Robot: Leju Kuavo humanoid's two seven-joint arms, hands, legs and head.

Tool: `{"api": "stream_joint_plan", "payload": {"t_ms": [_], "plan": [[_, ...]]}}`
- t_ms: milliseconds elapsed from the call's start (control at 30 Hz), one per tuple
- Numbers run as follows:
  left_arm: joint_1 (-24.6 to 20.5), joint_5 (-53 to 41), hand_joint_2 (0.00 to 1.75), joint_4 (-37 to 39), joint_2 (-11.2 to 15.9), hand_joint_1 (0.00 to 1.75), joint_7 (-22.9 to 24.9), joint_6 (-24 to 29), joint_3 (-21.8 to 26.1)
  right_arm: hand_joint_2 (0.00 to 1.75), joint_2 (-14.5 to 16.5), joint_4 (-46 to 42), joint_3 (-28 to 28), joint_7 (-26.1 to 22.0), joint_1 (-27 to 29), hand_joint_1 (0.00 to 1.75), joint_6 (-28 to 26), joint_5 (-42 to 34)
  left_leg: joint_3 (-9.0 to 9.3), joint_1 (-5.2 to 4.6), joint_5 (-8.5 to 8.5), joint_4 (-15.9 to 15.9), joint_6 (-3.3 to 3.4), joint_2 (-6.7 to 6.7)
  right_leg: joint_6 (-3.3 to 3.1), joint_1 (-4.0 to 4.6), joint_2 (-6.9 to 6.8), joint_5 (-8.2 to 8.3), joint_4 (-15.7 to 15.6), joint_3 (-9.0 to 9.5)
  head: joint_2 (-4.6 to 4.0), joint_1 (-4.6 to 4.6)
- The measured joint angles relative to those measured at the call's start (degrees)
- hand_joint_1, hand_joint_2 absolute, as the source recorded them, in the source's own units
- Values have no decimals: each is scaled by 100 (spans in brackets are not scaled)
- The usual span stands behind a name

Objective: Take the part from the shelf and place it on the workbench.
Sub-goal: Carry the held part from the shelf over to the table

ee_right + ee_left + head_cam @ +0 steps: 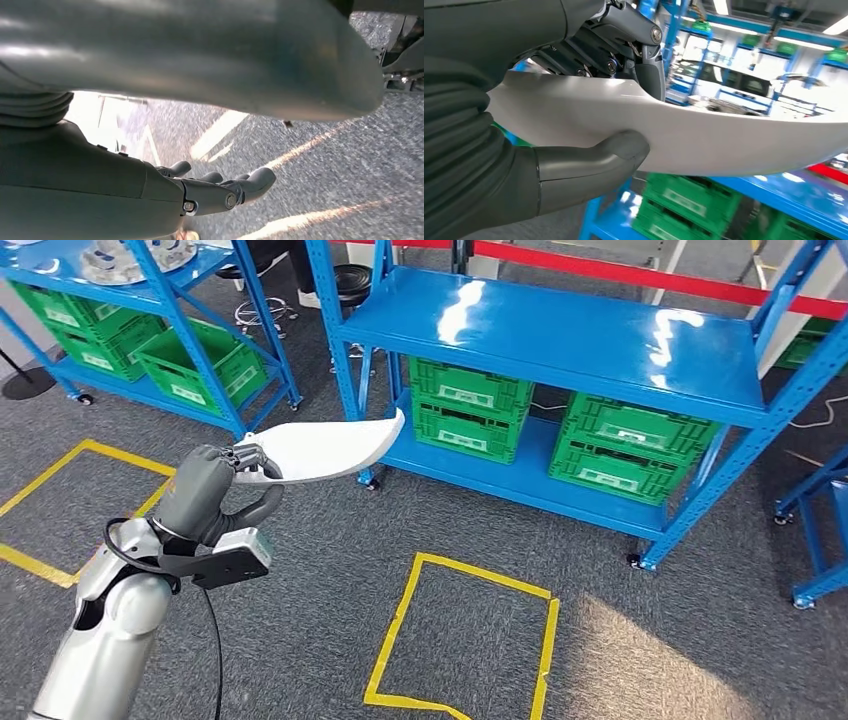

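You had the part [320, 447] looking like smooth white moulded plastic with a soft sheen. The shelf [560, 335] was glossy blue painted metal, the crates [467, 408] green ribbed plastic, the floor [300, 640] rough grey carpet. Your left hand [205, 483] showed matt grey plastic.

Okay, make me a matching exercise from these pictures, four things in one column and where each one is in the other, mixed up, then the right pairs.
Things:
1. white part
2. green crates
3. yellow tape square
4. right robot hand

Places:
A. stuck on the grey floor in front of the shelf
B. hanging above the floor, holding nothing
C. on the lower level of the blue shelf
D. held in the left robot hand

Pairs: 1-D, 2-C, 3-A, 4-B
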Motion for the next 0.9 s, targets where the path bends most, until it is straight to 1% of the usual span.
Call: {"api": "stream_joint_plan", "payload": {"t_ms": [33,67,100,133,167,200,233,267,300,333,367,400,433,467,500,533,567,600,633,667,700,733,767,800,833,867,900], "plan": [[-87,-8,175,21,7,157,-1,-13,-4,0,0,0,0,0,-7,0,5,-1,153,8,155,-252,-3,51,8,-1,-76,-5,7,2,0,-1],[-191,-13,175,42,10,157,-7,-22,-12,0,-1,0,0,0,-14,0,11,-1,368,9,324,-635,0,177,25,2,-149,-16,20,4,0,-1],[-305,-16,175,64,10,157,-13,-31,-30,0,-2,0,0,-1,-19,0,15,-2,567,-12,439,-992,23,328,51,20,-216,-33,42,3,0,-3],[-417,-22,175,86,3,157,-22,-43,-59,0,-4,0,0,-1,-23,0,19,-2,699,-27,506,-1246,66,435,81,39,-275,-47,58,2,0,6],[-521,-36,175,113,-4,157,-31,-52,-93,0,-5,0,0,-1,-28,0,22,-2,755,-45,523,-1377,114,498,112,62,-333,-58,69,2,0,16],[-610,-54,175,145,-10,157,-38,-59,-127,0,-7,0,0,-1,-34,0,22,-1,748,-65,517,-1398,168,463,141,77,-395,-60,69,5,0,25],[-688,-70,175,179,-16,157,-44,-62,-154,0,-7,0,1,-1,-42,0,21,1,726,-64,536,-1403,218,376,170,75,-459,-60,61,15,0,36],[-765,-84,175,215,-22,157,-45,-62,-179,0,-7,0,1,0,-51,0,21,5,715,-61,555,-1416,258,308,206,65,-455,-82,73,16,0,37],[-851,-88,175,251,-33,157,-40,-63,-203,0,-7,0,2,-2,-55,0,19,9,705,-56,576,-1429,299,233,240,45,-359,-145,143,-10,0,37],[-944,-87,175,293,-56,157,-32,-65,-234,0,-7,0,2,-8,-56,0,15,13,696,-44,599,-1442,337,158,268,29,-192,-271,334,-92,0,44],[-1029,-86,175,342,-92,157,-21,-67,-272,0,-7,0,2,-14,-53,0,10,15,685,-35,614,-1447,365,84,287,15,16,-443,639,-232,0,52],[-1104,-85,175,396,-130,157,-10,-69,-307,0,-7,0,2,-19,-48,0,3,16,670,-38,623,-1447,383,7,292,10,177,-628,1024,-414,0,58],[-1157,-84,175,455,-170,157,-3,-66,-343,0,-7,0,2,-21,-45,0,-4,16,658,-42,630,-1445,396,-75,294,11,264,-773,1401,-602,0,66],[-1188,-84,175,510,-202,157,1,-55,-372,0,-7,0,2,-20,-44,0,-12,16,651,-46,634,-1442,398,-156,292,12,302,-822,1637,-727,0,67],[-1211,-84,175,561,-224,157,3,-31,-391,0,-7,0,2,-19,-45,0,-20,17,647,-49,639,-1437,394,-239,286,12,317,-762,1672,-758,0,67],[-1231,-84,175,607,-241,157,4,7,-402,0,-7,0,2,-19,-47,0,-29,18,646,-47,645,-1429,386,-323,278,7,332,-609,1498,-686,0,67],[-1253,-85,175,643,-255,157,7,62,-404,0,-7,0,2,-19,-49,0,-37,20,644,-43,649,-1419,372,-401,269,-4,377,-401,1152,-524,0,67],[-1276,-89,175,675,-266,157,8,130,-404,0,-7,0,2,-19,-49,0,-44,22,636,-40,652,-1406,351,-474,262,-23,498,-241,771,-343,0,67],[-1299,-98,175,704,-273,157,7,206,-404,0,-4,0,3,-22,-49,0,-49,23,619,-41,655,-1390,318,-546,256,-38,621,-140,460,-195,0,64],[-1314,-110,175,733,-276,157,-1,288,-405,0,-2,0,4,-27,-51,0,-54,25,598,-40,665,-1385,277,-610,246,-47,715,-97,259,-101,0,63],[-1318,-123,175,766,-268,157,-11,367,-404,0,1,0,5,-31,-54,0,-58,23,576,-36,683,-1391,229,-674,229,-43,767,-107,182,-66,0,61],[-1313,-131,175,801,-250,157,-25,445,-403,0,4,0,6,-29,-60,0,-64,21,559,-28,707,-1407,178,-741,200,-30,722,-96,162,-58,0,60],[-1299,-131,175,836,-229,157,-39,517,-398,0,7,0,7,-21,-67,0,-70,19,538,-14,725,-1421,138,-771,157,-29,649,-74,145,-52,0,63],[-1291,-125,175,873,-205,157,-50,581,-391,0,9,0,6,-7,-72,0,-78,15,503,-17,700,-1380,108,-686,114,-28,579,-54,125,-45,0,51],[-1289,-116,175,906,-190,157,-57,628,-386,0,11,0,6,5,-75,0,-84,11,436,-26,624,-1262,85,-542,67,-30,503,-36,104,-38,0,34],[-1288,-108,175,938,-183,157,-62,656,-382,0,13,0,6,12,-73,0,-87,7,319,-36,484,-1021,71,-356,29,-27,420,-27,88,-34,0,18],[-1285,-101,175,967,-180,157,-66,671,-381,0,13,0,6,17,-67,0,-90,3,169,-49,309,-686,54,-175,3,-12,339,-30,84,-33,0,0]]}}
